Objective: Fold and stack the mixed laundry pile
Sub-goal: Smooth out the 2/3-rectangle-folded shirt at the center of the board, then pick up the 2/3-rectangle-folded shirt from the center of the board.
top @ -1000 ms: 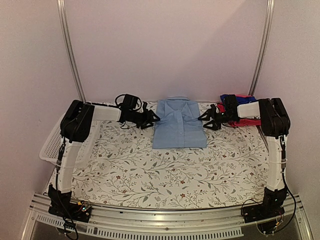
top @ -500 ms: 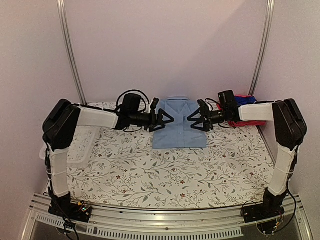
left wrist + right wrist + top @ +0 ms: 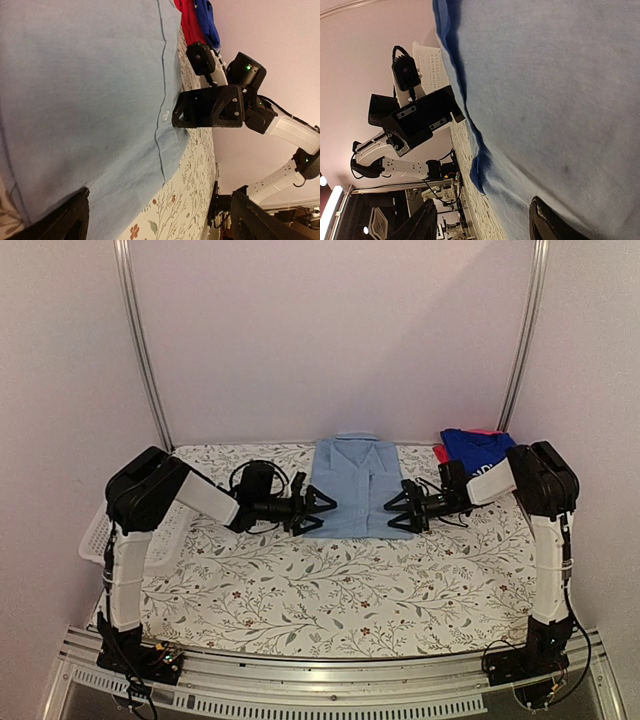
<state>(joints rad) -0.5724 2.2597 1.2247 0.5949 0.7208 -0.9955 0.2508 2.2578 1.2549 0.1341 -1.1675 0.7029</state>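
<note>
The left gripper (image 3: 320, 513) and the right gripper (image 3: 394, 517) have been brought from midway along the sides of the folded light-blue collared cloth shirt (image 3: 352, 480) to its near corners. The left jaws have been spread wider. The royal-blue cloth garment (image 3: 478, 450) to that shirt's right has been uncovered.

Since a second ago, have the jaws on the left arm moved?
Yes. The jaws on the left arm moved along the left edge of the blue shirt, from midway to its near corner.
</note>
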